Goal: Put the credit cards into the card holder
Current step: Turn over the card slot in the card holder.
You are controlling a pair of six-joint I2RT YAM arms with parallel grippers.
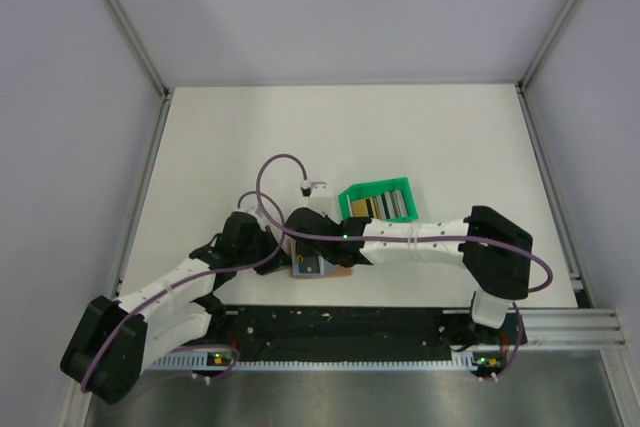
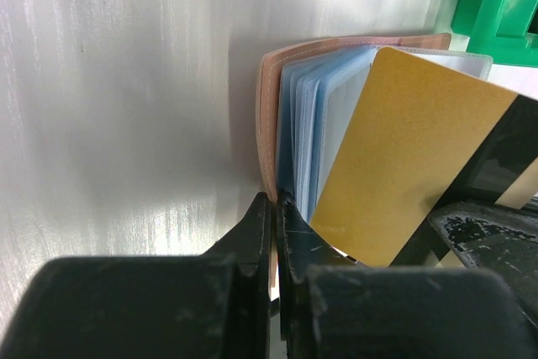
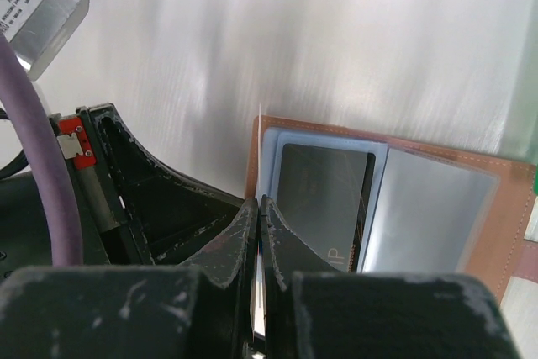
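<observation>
The tan card holder (image 2: 267,107) lies open on the table, its blue-tinted clear sleeves fanned up. My left gripper (image 2: 274,199) is shut on the holder's tan cover edge. My right gripper (image 3: 259,201) is shut on a gold credit card with a black stripe (image 2: 403,149), which stands tilted over the sleeves and shows only edge-on in the right wrist view. A black card (image 3: 324,199) sits inside one sleeve of the card holder (image 3: 496,208). From above, both grippers (image 1: 275,250) (image 1: 300,243) meet at the card holder (image 1: 312,269). More credit cards (image 1: 382,207) lie in the green tray.
The green plastic tray (image 1: 378,188) stands just behind and right of the holder; its corner (image 2: 496,6) shows in the left wrist view. A purple cable (image 1: 270,169) with a small clear connector block (image 3: 34,6) arches over the grippers. White walls enclose the table.
</observation>
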